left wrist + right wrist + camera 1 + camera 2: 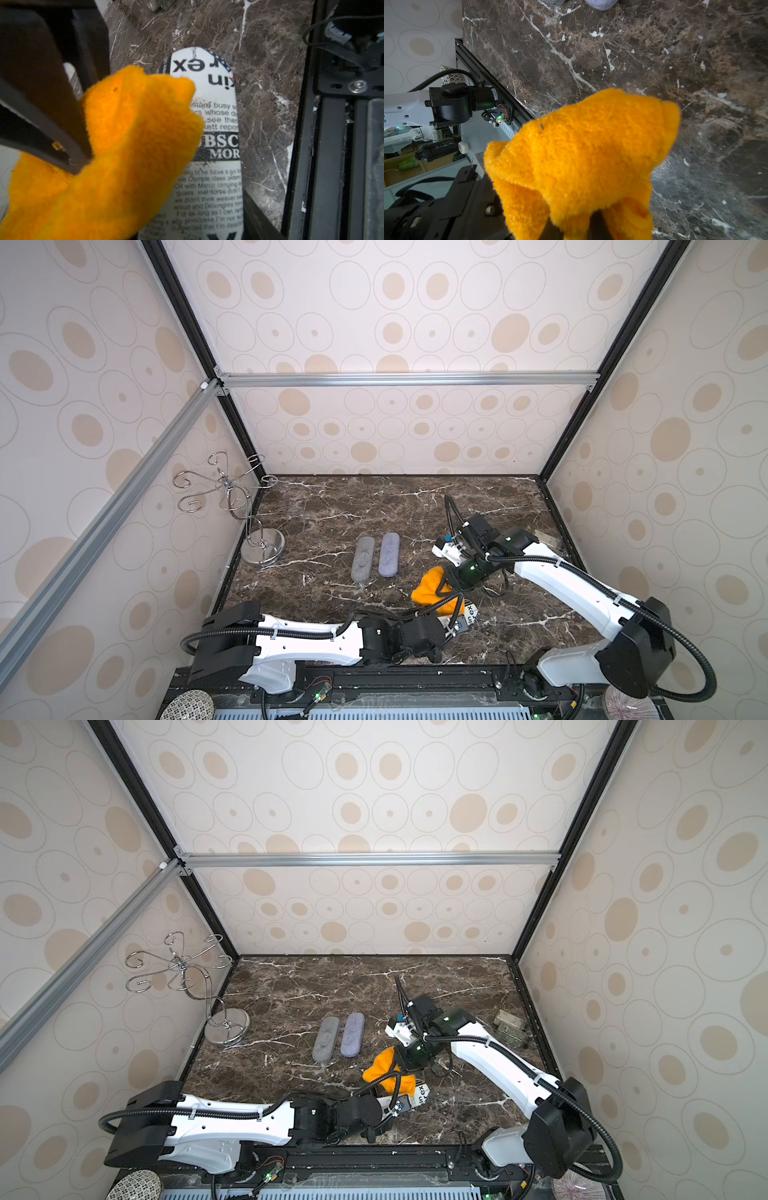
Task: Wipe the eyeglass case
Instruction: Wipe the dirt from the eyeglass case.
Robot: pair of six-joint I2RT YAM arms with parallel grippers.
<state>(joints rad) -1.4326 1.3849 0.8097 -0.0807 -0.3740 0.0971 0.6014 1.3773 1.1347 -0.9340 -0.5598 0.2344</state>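
The left hand [457,624] is clenched on the near end of the eyeglass case [216,124]; this grip likely fixes the case against wiping pressure. The right hand [448,584] is clenched on a bunched orange cloth [591,149]. The bunch projects beyond the fingertips as a pad and covers part of the printed upper face of the case. The case is near the front edge of the worktop [332,506], right of centre. Its long axis continues the line of the left forearm, roughly parallel to the front rail, and the free rounded end points to the robot's right and slightly rearward. Whether the case rests on the worktop or is raised above it cannot be told. A grey felt case [363,559] and a bluish felt case [389,554] lie side by side, well apart from it
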